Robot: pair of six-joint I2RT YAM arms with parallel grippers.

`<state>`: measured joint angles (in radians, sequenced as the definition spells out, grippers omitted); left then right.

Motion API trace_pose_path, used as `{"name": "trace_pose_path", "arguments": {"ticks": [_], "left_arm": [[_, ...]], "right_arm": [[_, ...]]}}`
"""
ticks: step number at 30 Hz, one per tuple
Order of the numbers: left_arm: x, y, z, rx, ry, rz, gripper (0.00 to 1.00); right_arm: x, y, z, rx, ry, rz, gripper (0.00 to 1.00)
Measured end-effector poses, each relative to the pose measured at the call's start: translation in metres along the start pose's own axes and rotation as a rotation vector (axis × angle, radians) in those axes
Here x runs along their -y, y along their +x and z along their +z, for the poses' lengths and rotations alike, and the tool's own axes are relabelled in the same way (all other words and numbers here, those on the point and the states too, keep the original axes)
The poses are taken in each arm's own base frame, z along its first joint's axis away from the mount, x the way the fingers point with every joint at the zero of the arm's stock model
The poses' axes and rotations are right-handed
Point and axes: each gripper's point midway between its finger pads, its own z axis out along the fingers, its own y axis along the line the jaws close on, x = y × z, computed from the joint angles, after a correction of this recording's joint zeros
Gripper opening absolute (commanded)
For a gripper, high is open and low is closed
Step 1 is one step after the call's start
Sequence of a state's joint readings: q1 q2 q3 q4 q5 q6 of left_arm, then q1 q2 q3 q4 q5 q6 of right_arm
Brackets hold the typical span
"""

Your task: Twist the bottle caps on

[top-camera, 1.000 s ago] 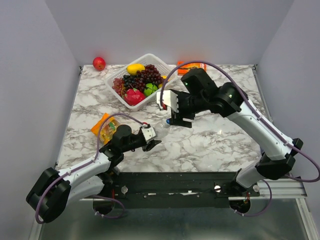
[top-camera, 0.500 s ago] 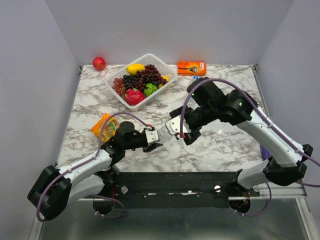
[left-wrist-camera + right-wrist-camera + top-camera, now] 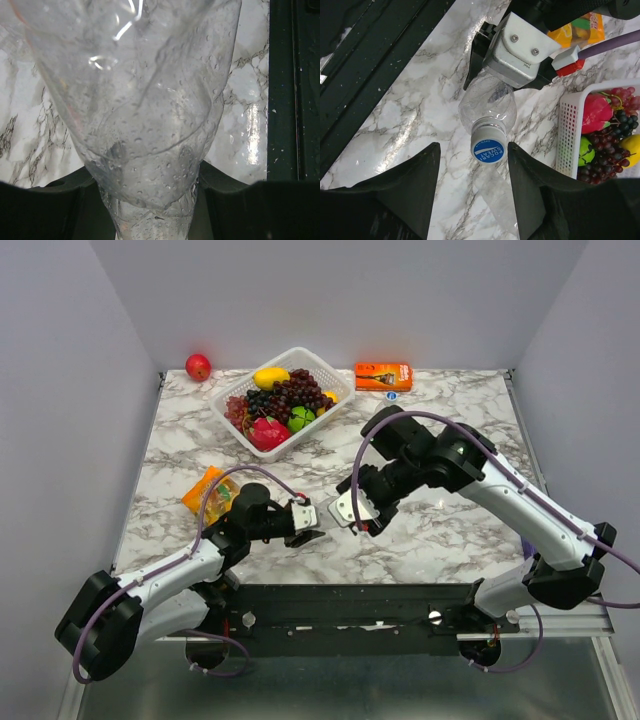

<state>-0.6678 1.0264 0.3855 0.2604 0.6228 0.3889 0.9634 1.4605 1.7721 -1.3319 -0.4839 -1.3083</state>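
My left gripper point(image 3: 311, 527) was clamped shut on the bottle point(image 3: 487, 102), gripping its clear body just below the shoulder and holding it low over the table point(image 3: 440, 530), near the front edge. In my left wrist view the plastic filled almost everything: thin, colourless and glossy, beaded with fine droplets and creased with soft folds, narrowing down between my dark jaws.

The bottle's neck pointed toward my right wrist. On it sat the cap point(image 3: 488, 144), a small round disc of light grey plastic with a finely ribbed rim and a white mark and lettering on its flat blue top. I could not tell whether it was threaded on or only resting there.

My right gripper point(image 3: 475, 150) was open around that cap. Its two matte black, wedge-shaped fingers point(image 3: 415, 190) stood one on each side, with a gap of marbled surface showing only between the left finger and the cap, so it had hold of nothing.

The table was smooth and polished, white with grey veining that caught the light. Farther back stood a white plastic basket point(image 3: 232, 390) with slotted walls, holding knobbly dark grapes point(image 3: 290, 392) and rounder fruit. A crinkled orange packet point(image 3: 205, 490) lay beside my left arm.
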Motion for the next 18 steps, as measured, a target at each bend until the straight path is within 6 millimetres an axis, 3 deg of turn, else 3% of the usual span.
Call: {"name": "trace_pose_path", "arguments": {"ticks": [12, 18], "left_arm": [[0.0035, -0.0017, 0.0002, 0.006, 0.027, 0.021, 0.0], [0.0037, -0.0055, 0.0005, 0.014, 0.037, 0.032, 0.0]], "right_arm": [[0.0019, 0.0045, 0.0054, -0.012, 0.0, -0.022, 0.55], [0.0025, 0.006, 0.0084, -0.015, -0.004, -0.036, 0.45]]}}
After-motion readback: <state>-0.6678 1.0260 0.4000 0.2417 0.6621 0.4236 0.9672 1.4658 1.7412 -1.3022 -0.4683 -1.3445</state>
